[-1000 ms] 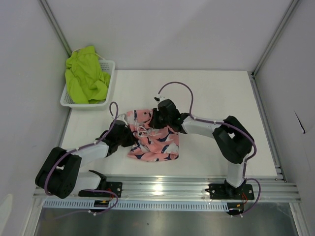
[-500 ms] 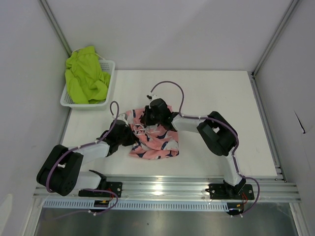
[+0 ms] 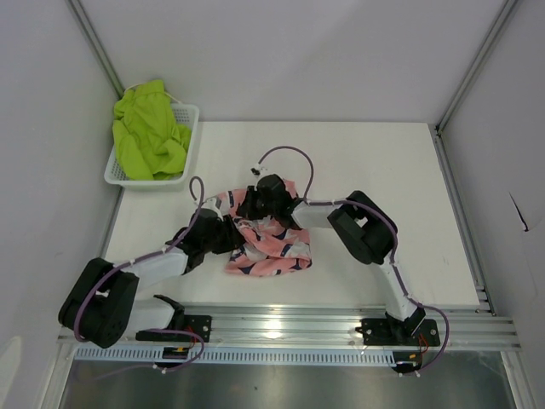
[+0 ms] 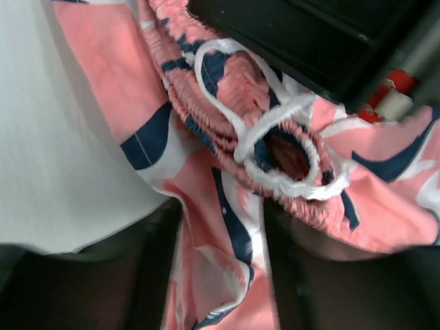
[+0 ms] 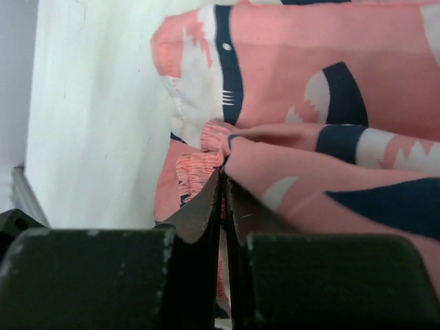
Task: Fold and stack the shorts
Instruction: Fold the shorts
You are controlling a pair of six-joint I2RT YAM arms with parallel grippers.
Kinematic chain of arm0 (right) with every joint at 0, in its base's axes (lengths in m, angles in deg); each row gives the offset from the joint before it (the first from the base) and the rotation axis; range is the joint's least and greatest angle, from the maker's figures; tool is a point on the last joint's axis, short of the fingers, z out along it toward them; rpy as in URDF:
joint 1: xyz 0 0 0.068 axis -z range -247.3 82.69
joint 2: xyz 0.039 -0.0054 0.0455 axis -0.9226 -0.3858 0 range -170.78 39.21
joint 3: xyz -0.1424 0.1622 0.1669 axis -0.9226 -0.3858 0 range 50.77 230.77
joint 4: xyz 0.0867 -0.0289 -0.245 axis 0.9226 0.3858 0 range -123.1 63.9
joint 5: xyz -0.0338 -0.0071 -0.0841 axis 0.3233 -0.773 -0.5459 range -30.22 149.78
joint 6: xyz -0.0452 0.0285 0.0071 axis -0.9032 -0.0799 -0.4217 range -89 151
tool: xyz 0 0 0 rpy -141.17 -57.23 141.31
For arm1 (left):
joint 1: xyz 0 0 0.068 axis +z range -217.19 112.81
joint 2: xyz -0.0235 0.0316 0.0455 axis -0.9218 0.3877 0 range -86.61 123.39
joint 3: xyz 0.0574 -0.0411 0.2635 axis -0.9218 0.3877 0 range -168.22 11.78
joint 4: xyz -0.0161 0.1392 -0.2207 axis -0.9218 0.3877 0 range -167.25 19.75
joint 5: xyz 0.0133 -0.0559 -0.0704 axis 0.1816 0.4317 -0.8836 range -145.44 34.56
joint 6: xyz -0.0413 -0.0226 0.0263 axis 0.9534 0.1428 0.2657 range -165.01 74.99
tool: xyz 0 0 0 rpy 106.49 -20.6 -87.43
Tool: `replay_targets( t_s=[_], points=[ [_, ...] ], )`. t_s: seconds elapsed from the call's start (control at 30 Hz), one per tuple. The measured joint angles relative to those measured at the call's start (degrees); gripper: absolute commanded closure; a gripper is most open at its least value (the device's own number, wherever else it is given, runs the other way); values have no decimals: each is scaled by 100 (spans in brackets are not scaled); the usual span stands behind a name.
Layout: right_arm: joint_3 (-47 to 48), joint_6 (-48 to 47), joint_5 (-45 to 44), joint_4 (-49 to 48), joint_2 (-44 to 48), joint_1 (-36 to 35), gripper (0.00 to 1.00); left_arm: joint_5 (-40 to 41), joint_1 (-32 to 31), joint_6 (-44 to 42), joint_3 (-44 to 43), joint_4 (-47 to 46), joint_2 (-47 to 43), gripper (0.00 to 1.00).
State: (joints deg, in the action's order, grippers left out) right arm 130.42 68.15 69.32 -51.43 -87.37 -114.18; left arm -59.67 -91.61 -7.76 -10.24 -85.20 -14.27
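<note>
With the pink shorts point(image 3: 268, 247) bunched on the desk point(image 3: 383, 170) and the green shorts point(image 3: 149, 128) in the basket point(image 3: 191, 136), the first fold seemed in hand: the right fingers point(image 5: 199, 213) pinched a fold of pink cloth, the left fingers point(image 4: 155, 275) stood spread astride it, and the next move called for drawing that fold over flat.

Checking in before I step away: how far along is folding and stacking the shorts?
Done: nothing is finished. The pink shorts lie bunched and only partly folded on the table.
In hand: the right claw is shut on a pink fold, and the left claw is open over the fabric.
Left: the green shorts sit crumpled in the basket. Nothing is stacked.
</note>
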Motion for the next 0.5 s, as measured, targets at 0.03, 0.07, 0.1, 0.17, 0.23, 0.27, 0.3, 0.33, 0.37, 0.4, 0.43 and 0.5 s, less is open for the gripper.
replay_targets(
  t_s=[0.03,0.07,0.1,0.17,0.23,0.27,0.3,0.33,0.37,0.4,0.43,0.5],
  points=[
    [2,87,122,-63,-85,37,94,4,-2,4,20,57,-63,38],
    [22,186,232,-125,-155,79,94,0,-7,15,35,133,-177,35],
    [55,245,348,-162,-212,114,93,7,-7,22,57,249,-319,32],
    [109,326,459,-192,-245,160,92,22,-7,28,118,579,-662,30],
    [133,365,535,-229,-243,192,87,57,-9,33,168,940,-1086,28],
    [136,385,560,-243,-245,195,85,66,-9,35,168,1075,-1255,28],
    [136,398,595,-262,-243,195,83,87,-9,35,168,1222,-1480,26],
    [136,413,621,-278,-243,195,82,111,-9,35,166,1351,-1700,26],
    [136,431,645,-295,-243,195,81,133,-9,35,164,1464,-1893,26],
    [120,442,660,-313,-229,195,81,160,-9,35,153,1572,-2039,26],
    [111,442,669,-313,-221,195,81,175,-9,37,138,1655,-2118,26],
    [-39,448,697,-356,-98,195,81,221,13,33,39,1867,-2188,26]
  ],
)
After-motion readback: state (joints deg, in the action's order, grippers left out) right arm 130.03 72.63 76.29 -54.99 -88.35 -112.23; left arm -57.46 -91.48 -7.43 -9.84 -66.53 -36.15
